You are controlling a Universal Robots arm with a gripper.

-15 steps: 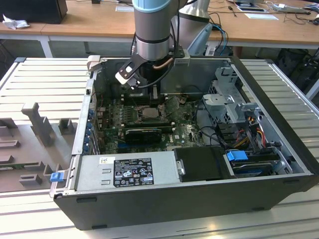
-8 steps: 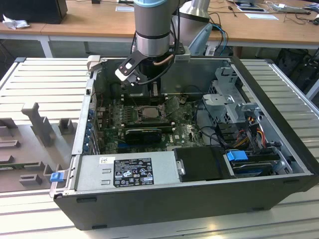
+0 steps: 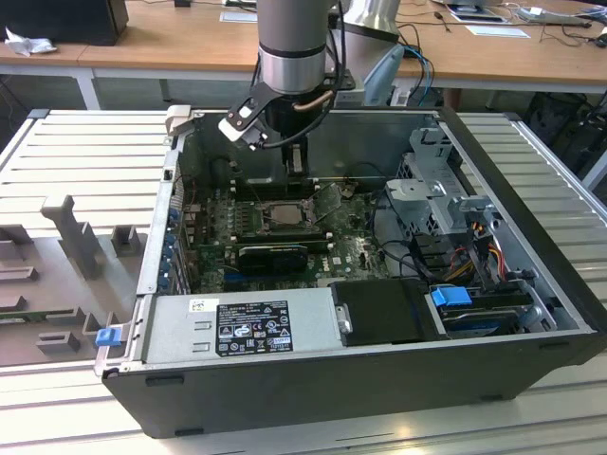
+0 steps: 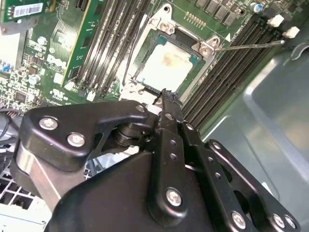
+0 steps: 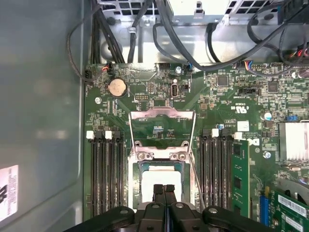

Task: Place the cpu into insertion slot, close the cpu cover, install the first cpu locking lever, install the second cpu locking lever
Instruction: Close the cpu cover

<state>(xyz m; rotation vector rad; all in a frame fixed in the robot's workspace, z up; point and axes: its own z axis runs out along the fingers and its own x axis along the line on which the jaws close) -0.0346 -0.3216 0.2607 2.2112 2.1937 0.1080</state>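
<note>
Ribbed grey table (image 3: pixel 85 152), wooden desks (image 3: pixel 142 47) behind. In the open case (image 3: pixel 531 237), the cpu (image 5: pixel 149 176) lies in the slot (image 5: pixel 136 169), cover (image 5: pixel 161 114) raised. The gripper (image 5: pixel 164 187), fingers pressed together and empty, hangs over it between memory slots (image 5: pixel 106 174).

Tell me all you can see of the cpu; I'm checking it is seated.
The small flat square cpu with a pale silver-grey metal top lies flat inside the square dark-rimmed insertion slot on the green board, its top uncovered. The thin silver-grey metal cpu cover frame stands open beyond one edge. The shut fingers of the black gripper hang over its middle in the first wrist view; they do not touch it.
</note>
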